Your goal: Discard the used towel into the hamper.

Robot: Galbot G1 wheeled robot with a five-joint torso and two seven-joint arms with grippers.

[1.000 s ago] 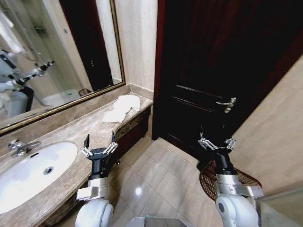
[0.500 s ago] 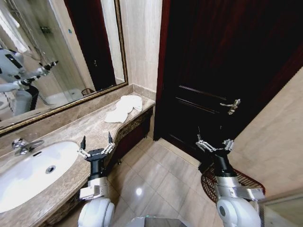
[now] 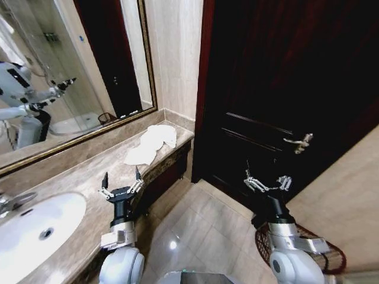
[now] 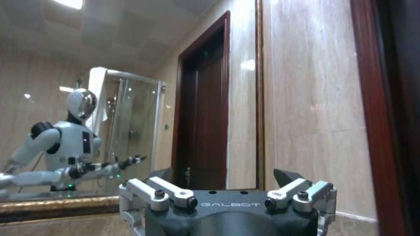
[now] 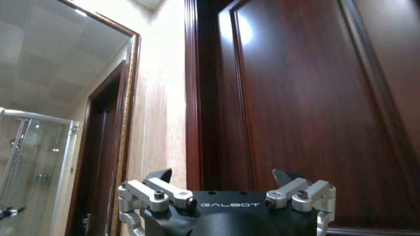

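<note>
The used towel (image 3: 151, 144), white and crumpled, lies at the far end of the marble counter (image 3: 89, 171), close to the wall corner. My left gripper (image 3: 121, 179) is held about level and open over the counter's front edge, well short of the towel. Its fingers (image 4: 161, 173) hold nothing. To the right, my right gripper (image 3: 267, 180) stands open and empty above the floor, in front of the dark door. The hamper (image 3: 333, 255), a reddish-brown wire basket, sits on the floor at the lower right, partly hidden behind my right arm.
A white sink (image 3: 35, 222) with a chrome faucet (image 3: 9, 201) is set in the counter at the near left. A gold-framed mirror (image 3: 59, 77) reflects me. The dark wooden door (image 3: 284, 89) with its lever handle (image 3: 299, 144) is shut. Tiled floor (image 3: 201, 231) lies between counter and hamper.
The whole head view has shifted: the sink slid toward the left edge and the hamper sank lower right, so the camera moved. Both grippers stay raised and open as before.
</note>
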